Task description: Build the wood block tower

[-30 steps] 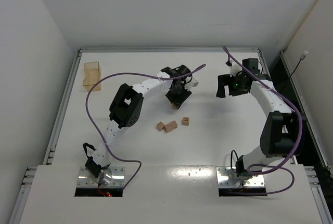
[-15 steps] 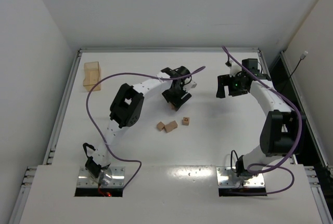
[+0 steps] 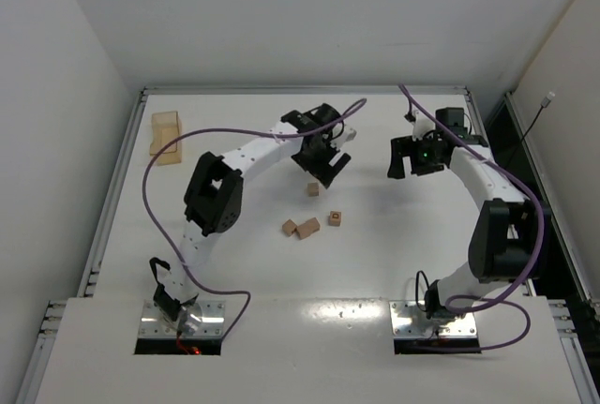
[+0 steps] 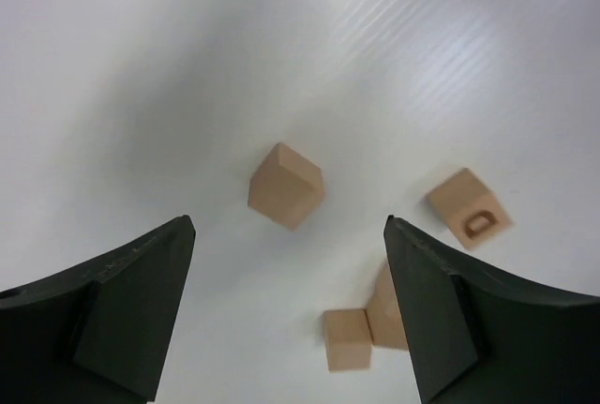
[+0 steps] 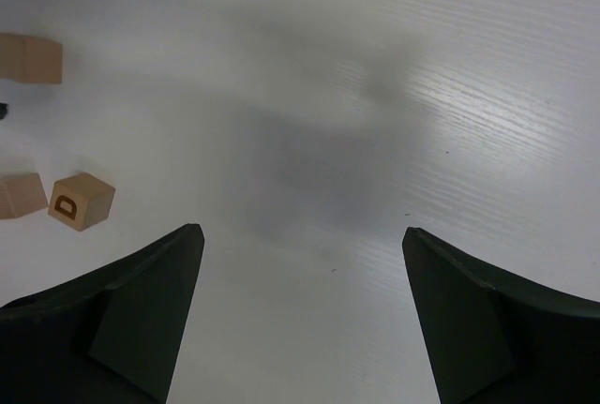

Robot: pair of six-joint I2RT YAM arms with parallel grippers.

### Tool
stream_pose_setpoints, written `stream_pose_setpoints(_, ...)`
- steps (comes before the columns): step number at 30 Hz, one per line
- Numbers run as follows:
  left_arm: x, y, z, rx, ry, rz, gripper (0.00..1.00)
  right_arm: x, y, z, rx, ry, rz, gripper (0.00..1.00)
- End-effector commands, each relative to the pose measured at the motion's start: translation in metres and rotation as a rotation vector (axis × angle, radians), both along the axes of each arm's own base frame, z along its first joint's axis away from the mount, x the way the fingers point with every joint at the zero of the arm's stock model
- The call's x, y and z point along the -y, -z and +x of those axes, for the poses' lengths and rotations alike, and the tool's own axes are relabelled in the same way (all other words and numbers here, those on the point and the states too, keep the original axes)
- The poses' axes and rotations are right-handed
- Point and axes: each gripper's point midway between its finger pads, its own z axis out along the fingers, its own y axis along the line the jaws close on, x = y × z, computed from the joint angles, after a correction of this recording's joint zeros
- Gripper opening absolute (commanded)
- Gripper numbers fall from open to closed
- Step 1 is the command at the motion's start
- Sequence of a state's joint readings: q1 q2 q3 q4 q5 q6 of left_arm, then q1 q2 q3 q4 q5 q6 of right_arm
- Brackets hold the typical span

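Tan wood loose on white counter (image 3: 234, 263): touching pair of cubes (image 3: 299, 228) nearest, D-marked cube (image 3: 335, 218) just right. Farther, lone cube (image 3: 313, 189) beneath left gripper (image 4: 288, 223), spread wide, empty. Right gripper (image 5: 300, 232) far right over bare counter, likewise wide, empty. Tan tray (image 3: 167, 135) far left.

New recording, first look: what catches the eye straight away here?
Scattered in the middle of the table, none looking stacked, lie a lone block, a block marked D and a touching pair of blocks. The left gripper hangs open above the lone block, holding nothing, and the right gripper is open over bare surface further right. A tan tray sits near the far left corner.
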State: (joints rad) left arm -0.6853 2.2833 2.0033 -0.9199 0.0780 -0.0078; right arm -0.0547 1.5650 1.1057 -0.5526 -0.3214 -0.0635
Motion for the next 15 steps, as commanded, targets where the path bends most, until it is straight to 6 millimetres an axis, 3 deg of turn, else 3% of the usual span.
stream_pose_setpoints(1,0.020,-0.133,0.017,0.205,-0.056,-0.265,0.80,-0.011,-0.014,0.000,0.075,-0.062,0.035,0.85)
stream_pose_setpoints(2,0.019,-0.145,0.016,0.224,-0.056,-0.281,0.82,-0.011,-0.014,0.000,0.075,-0.062,0.035,0.85)
stream_pose_setpoints(3,0.016,-0.174,0.014,0.269,-0.074,-0.318,0.83,-0.021,-0.017,-0.003,0.086,-0.107,0.054,0.85)
stream_pose_setpoints(4,0.013,-0.190,0.015,0.304,-0.105,-0.340,0.85,-0.029,-0.016,-0.007,0.086,-0.158,0.049,0.85)
stream_pose_setpoints(6,-0.013,-0.217,0.019,0.392,-0.207,-0.339,0.87,-0.050,-0.018,-0.017,0.096,-0.279,0.046,0.84)
stream_pose_setpoints(8,-0.041,-0.226,0.026,0.441,-0.299,-0.313,0.91,-0.065,-0.007,-0.027,0.060,-0.362,0.031,0.82)
stream_pose_setpoints(9,-0.059,-0.228,0.032,0.468,-0.361,-0.287,0.92,-0.074,-0.007,-0.028,0.058,-0.408,0.030,0.82)
stream_pose_setpoints(10,-0.092,-0.225,0.042,0.470,-0.435,-0.270,0.97,-0.089,-0.002,-0.035,0.054,-0.487,0.016,0.81)
stream_pose_setpoints(13,-0.143,-0.193,0.058,0.381,-0.554,-0.252,0.98,-0.118,0.004,-0.044,0.065,-0.648,-0.019,0.80)
stream_pose_setpoints(14,-0.180,-0.189,0.067,0.361,-0.636,-0.262,1.00,-0.124,0.003,-0.045,0.070,-0.684,-0.027,0.80)
stream_pose_setpoints(15,-0.188,-0.181,0.066,0.311,-0.650,-0.292,1.00,-0.129,0.005,-0.043,0.073,-0.710,-0.044,0.80)
